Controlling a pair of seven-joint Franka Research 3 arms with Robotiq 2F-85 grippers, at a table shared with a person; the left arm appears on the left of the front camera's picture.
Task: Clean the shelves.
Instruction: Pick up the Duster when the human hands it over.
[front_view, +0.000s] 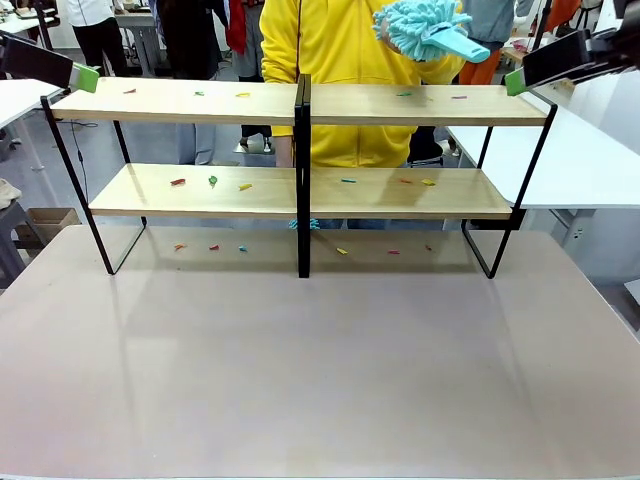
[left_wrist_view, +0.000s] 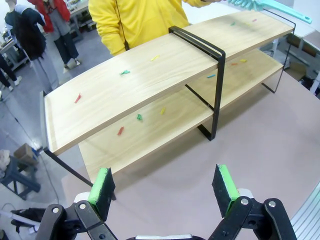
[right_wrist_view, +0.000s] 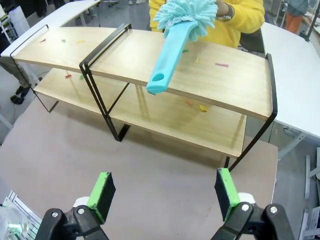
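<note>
The left tool (left_wrist_view: 164, 186) and right tool (right_wrist_view: 164, 189) are spread; a teal duster (front_view: 425, 30) is held at one o'clock above the shelves (front_view: 170, 102).

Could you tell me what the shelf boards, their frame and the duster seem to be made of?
Shelves: boards of light wood or wood-look laminate, matte, grain visible. Frame: thin black bars, probably painted metal. Duster: fluffy teal head, seemingly microfibre; smooth, plastic-looking handle.

The shelves (front_view: 370, 200) — four light-wood boards on black framing — stand upright, dotted with coloured bits (front_view: 245, 186).
</note>
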